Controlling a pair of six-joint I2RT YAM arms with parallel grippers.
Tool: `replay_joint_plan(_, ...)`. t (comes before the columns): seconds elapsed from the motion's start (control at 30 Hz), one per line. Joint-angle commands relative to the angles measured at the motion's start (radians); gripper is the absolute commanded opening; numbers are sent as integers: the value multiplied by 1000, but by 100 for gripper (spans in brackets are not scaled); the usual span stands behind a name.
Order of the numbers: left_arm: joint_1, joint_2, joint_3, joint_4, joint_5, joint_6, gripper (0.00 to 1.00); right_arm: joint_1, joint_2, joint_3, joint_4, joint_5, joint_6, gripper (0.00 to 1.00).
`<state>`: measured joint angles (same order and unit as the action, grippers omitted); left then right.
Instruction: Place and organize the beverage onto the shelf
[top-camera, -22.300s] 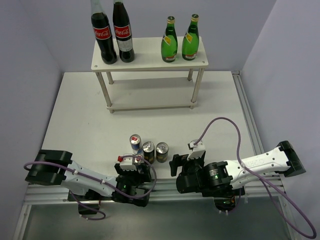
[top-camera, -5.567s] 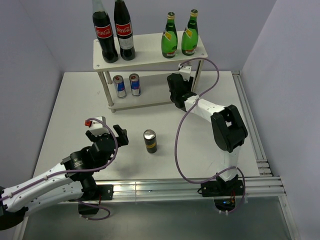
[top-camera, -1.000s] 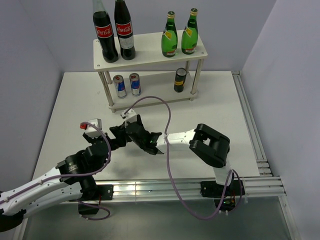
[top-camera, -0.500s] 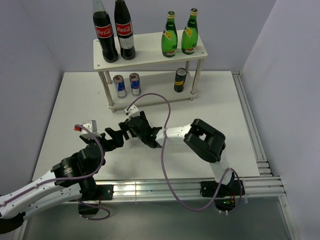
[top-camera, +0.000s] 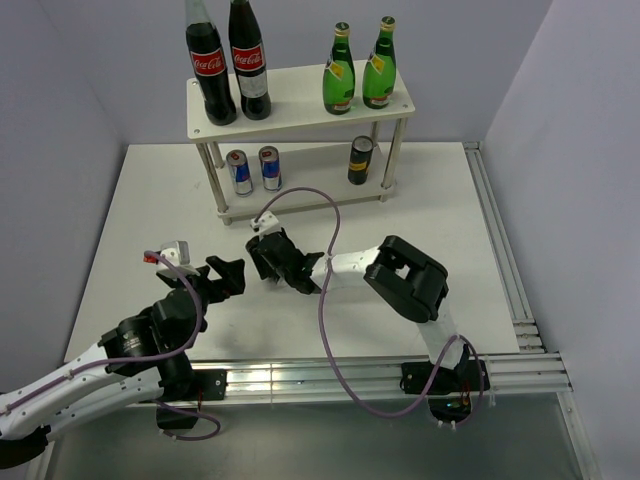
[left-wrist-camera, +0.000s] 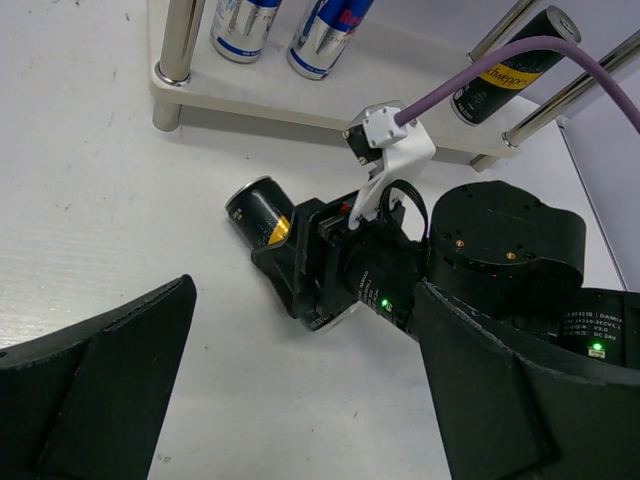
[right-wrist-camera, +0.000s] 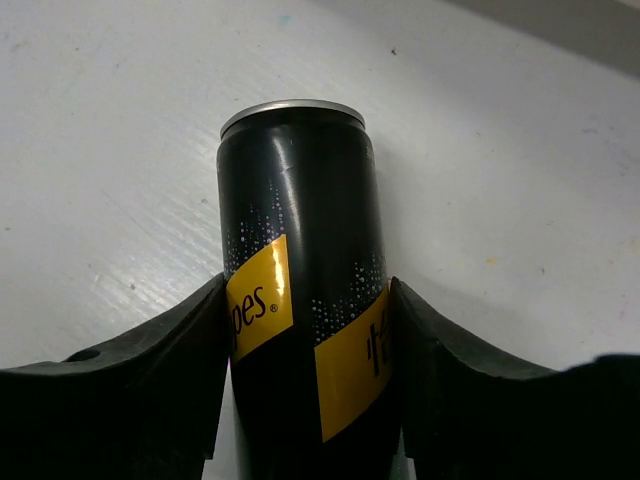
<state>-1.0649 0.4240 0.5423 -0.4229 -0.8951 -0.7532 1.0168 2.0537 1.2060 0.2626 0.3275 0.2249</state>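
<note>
- 1 of the 8 drinks is off the shelf (top-camera: 300, 112): the dark can (right-wrist-camera: 300, 200), pinched in the right gripper (right-wrist-camera: 305, 290).
- The 2 fingers (right-wrist-camera: 130, 370) press on the can's 2 sides. The can runs lengthwise out between them, its silver-rimmed end pointing away.
- The can is low over the table (top-camera: 150, 210) and tipped rather than upright. Whether it rests on the surface I cannot tell.
- The left gripper (top-camera: 212, 275) is spread wide just beside it and holds nothing.
- 7 drinks are in place. 2 green bottles (top-camera: 339, 85) stand on the top board. 2 blue-and-silver cans (top-camera: 238, 172) stand at the left of the lower board, and the other dark can (top-camera: 360, 160) at its right.
- 2 cola bottles (top-camera: 206, 80) fill the top board's left end.
- As I judge it, what is left is to carry this can to the lower board and stand it beside its twin.
</note>
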Motion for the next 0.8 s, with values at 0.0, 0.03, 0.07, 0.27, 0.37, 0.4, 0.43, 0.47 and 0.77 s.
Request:
replay_joint_plan(0.0,-4,-8,-12,32,5,3,97,9,6,-2,-104,-71,21,3)
replay_joint_plan(0.03,-4,-8,-12,32,4,3,97,9,3,3,-111,-68,24,0)
replay_joint_plan(0.07,-4,-7,-12,32,5,3,97,12,-13,-2,-111,-70,22,0)
replay_joint_plan(0.27,-6,-2,-13,35,5,6,98,29,-179,-22,-111,-47,11,0)
replay_joint_plan(0.37,-6,7,-10,35,4,6,97,46,-312,-43,-97,4,5,0)
replay_joint_plan(0.4,-6,10,-10,35,4,8,97,49,-346,-51,-83,25,4,0)
replay_joint_plan(0.43,-6,16,-8,35,4,8,97,54,-416,-66,-76,34,-4,0)
replay_joint_plan(0.47,-6,18,-8,36,2,8,97,57,-450,-74,-66,45,-9,0)
replay_joint_plan(0.77,-6,131,-1,148,85,115,98,85,-842,-192,-12,88,-56,0)
